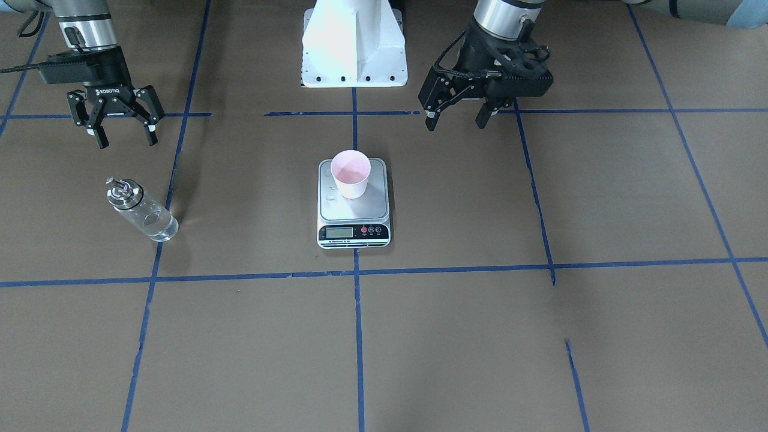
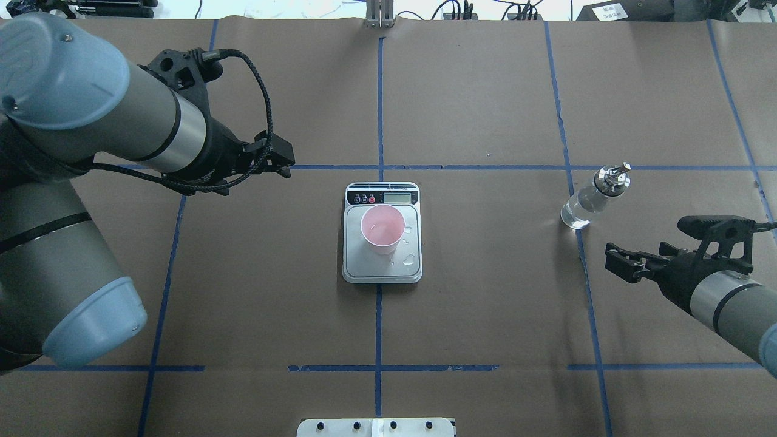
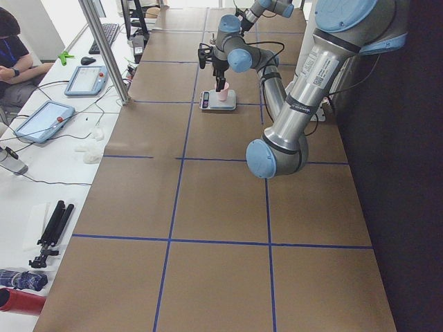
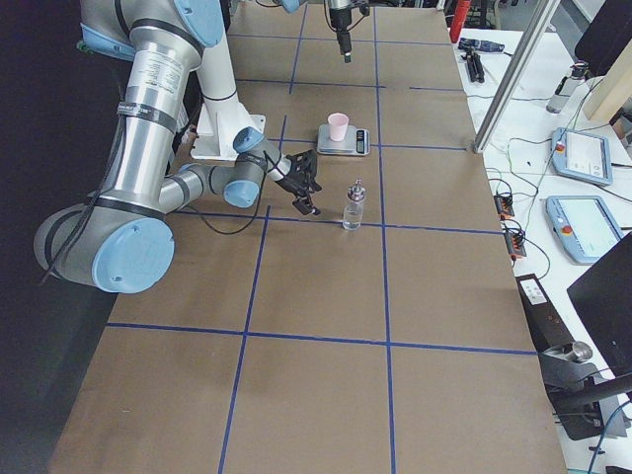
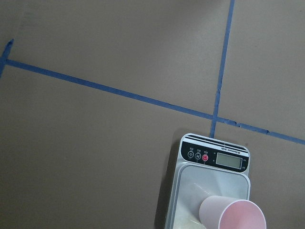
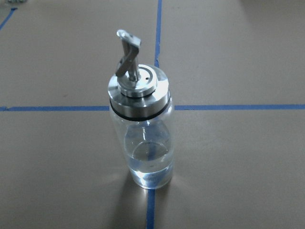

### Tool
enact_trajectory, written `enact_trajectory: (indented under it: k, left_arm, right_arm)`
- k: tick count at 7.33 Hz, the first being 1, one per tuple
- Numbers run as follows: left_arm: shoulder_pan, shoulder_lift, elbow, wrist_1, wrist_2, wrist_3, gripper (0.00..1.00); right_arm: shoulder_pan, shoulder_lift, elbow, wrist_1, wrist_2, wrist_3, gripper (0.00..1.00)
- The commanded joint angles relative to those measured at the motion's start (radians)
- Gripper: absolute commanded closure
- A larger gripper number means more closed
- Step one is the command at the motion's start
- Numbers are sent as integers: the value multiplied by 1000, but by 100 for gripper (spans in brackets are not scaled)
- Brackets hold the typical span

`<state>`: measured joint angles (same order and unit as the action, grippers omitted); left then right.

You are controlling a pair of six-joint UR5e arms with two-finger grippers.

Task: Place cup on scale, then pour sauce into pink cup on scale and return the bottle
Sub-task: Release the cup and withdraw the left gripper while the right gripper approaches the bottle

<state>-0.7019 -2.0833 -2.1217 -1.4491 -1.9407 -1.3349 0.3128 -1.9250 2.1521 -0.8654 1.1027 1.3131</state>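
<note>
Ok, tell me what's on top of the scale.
The cup stands upright on the scale's steel platform, with a few clear droplets beside it. The patch of platform under the cup is covered, so nothing there can be seen.

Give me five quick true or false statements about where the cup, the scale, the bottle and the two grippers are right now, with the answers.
1. The small pale pink cup stands upright on the flat steel-topped digital scale. True.
2. The small clear glass bottle with the metal spout lies on its side. False: it stands upright on the brown table.
3. The right gripper holds the bottle. False: its fingers are open and clear of the bottle.
4. The left gripper is open and holds nothing. True.
5. The scale's platform is dry. False: droplets lie beside the cup.
</note>
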Motion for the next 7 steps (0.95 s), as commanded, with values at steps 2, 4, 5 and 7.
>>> enact_trajectory:
  k: [2, 4, 5, 7]
  left_arm:
    - [-45, 194, -110, -1, 6, 220, 0]
    - [-111, 328, -184, -1, 9, 436, 0]
    - [-143, 359, -190, -1, 9, 518, 0]
    - [-185, 368, -181, -1, 9, 591, 0]
  right_arm:
    - [-73, 14, -67, 16, -225, 5, 0]
    - [-73, 95, -138, 29, -254, 3, 0]
    - [-73, 97, -197, 151, -254, -6, 0]
    - [-73, 104, -276, 304, -256, -151, 0]
